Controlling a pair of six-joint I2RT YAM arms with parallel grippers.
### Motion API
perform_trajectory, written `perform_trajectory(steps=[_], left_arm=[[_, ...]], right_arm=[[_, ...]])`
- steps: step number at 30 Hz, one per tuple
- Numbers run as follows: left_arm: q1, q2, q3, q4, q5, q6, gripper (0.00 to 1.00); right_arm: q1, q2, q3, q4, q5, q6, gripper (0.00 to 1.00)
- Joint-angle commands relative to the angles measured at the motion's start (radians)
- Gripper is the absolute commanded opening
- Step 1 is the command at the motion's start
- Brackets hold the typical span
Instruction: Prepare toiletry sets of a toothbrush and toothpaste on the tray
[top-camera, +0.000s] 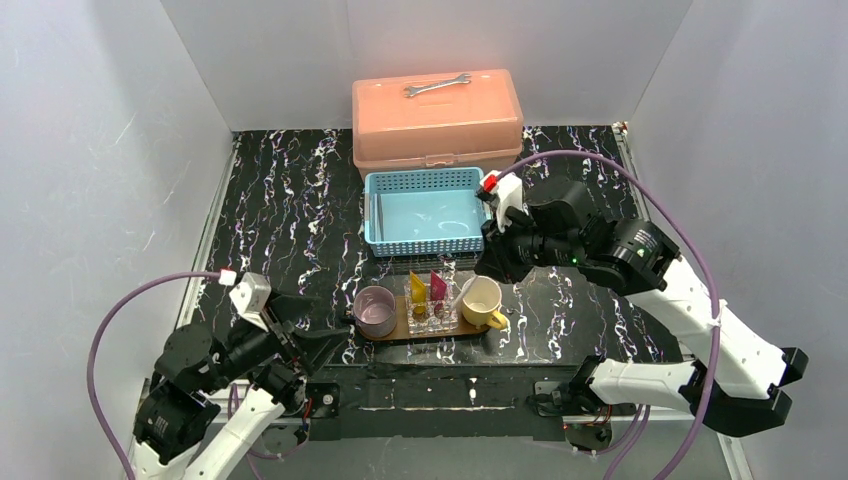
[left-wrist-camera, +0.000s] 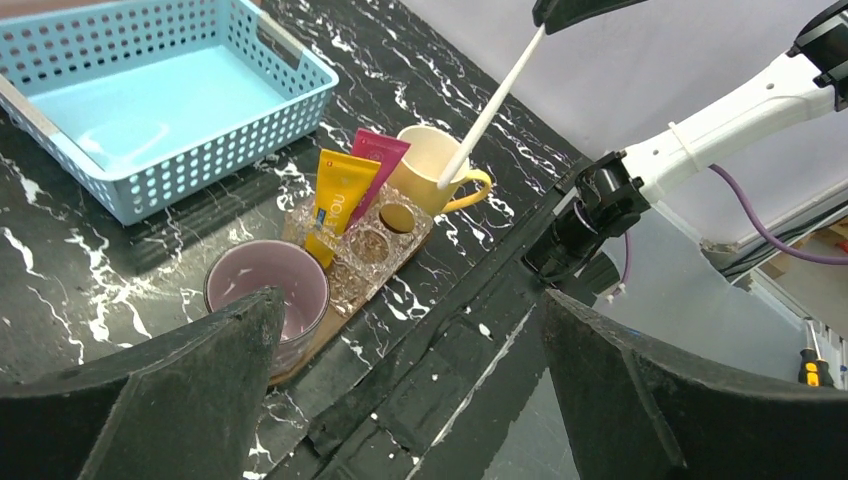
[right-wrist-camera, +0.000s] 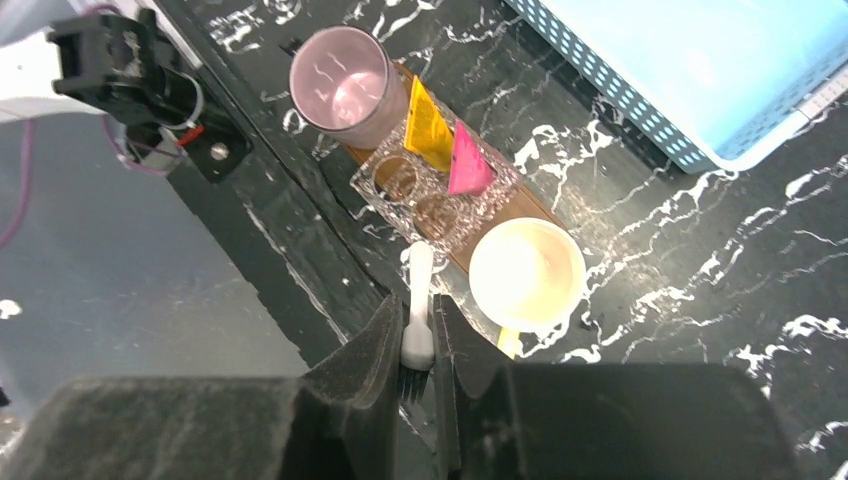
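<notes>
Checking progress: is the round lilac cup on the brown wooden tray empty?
Empty: the round lilac cup shows only bare inside in both wrist views.

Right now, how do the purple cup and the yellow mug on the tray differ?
The purple cup shows no handle; the yellow mug has a handle. The purple cup is empty, while the toothbrush held by the right hand reaches to the yellow mug's rim. The purple cup stands at the tray's left end, the yellow mug at its right. Both stand upright.

text | yellow toothpaste tube (left-wrist-camera: 338, 195): lettering starting "no", the rest too blurred to read | nothing else legible
</notes>
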Motion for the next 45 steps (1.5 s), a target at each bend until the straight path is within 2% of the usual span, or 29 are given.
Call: perform_trajectory(steps=[1, 9, 13, 16, 19, 29, 45], left_arm=[[0.002, 0.043, -0.025, -0.041, -0.007, -0.055, 0.98], [0.002, 0.127, -0.053, -0.083, -0.010, -0.098, 0.98], [0.001, 0.128, -0.081, -0.083, -0.023, -0.105, 0.98], [0.002, 0.118, -0.097, -0.083, -0.048, -0.111, 0.98], [0.002, 0.112, -0.094, -0.083, -0.050, -0.107, 0.98], [0.002, 0.150, -0.085, -0.072, -0.050, -0.090, 0.98], [0.002, 0.156, -0.102, -0.058, -0.036, -0.092, 0.98]], right_arm=[[0.077, 0.014, 0.072, -0.047, 0.121, -0.035, 0.01], [0.467, 0.104, 0.148, -0.098, 0.544, 0.074, 0.01], [0.552, 0.133, 0.172, -0.119, 0.674, 0.096, 0.01], [0.595, 0.151, 0.156, -0.098, 0.713, 0.103, 0.01], [0.623, 0.149, 0.111, -0.054, 0.756, 0.104, 0.01], [0.631, 0.086, -0.045, 0.121, 0.759, 0.108, 0.01], [0.629, 0.014, -0.196, 0.205, 0.776, 0.142, 0.01]])
